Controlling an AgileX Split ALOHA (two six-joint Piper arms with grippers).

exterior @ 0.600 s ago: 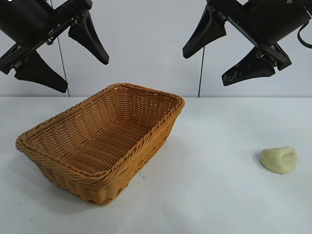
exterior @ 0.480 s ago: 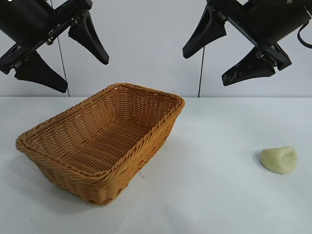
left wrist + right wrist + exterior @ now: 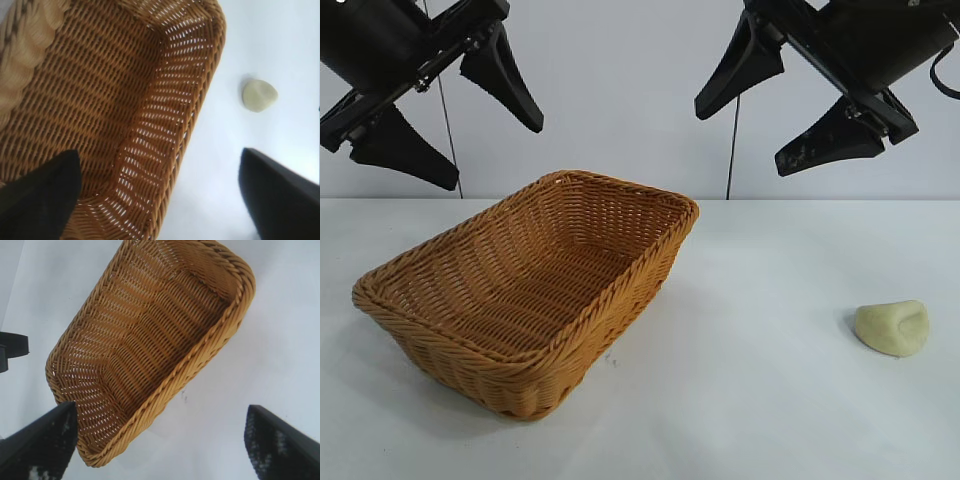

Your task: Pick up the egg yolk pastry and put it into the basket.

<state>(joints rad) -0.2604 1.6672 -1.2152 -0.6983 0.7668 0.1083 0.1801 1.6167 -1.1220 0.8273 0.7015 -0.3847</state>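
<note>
The egg yolk pastry (image 3: pixel 893 327), a small pale yellow lump with a dent, lies on the white table at the right. It also shows in the left wrist view (image 3: pixel 258 95), beside the basket. The orange-brown wicker basket (image 3: pixel 450 320) stands left of centre, empty; it fills the left part of the left wrist view (image 3: pixel 205 95) and shows in the right wrist view (image 3: pixel 220 335). My left gripper (image 3: pixel 490 140) hangs open high above the basket's left end. My right gripper (image 3: pixel 745 135) hangs open high above the table, between basket and pastry. Both are empty.
The white table (image 3: pixel 760 400) runs from the basket to the right edge with only the pastry on it. A pale wall (image 3: pixel 620 90) stands behind, with thin dark cables hanging down it.
</note>
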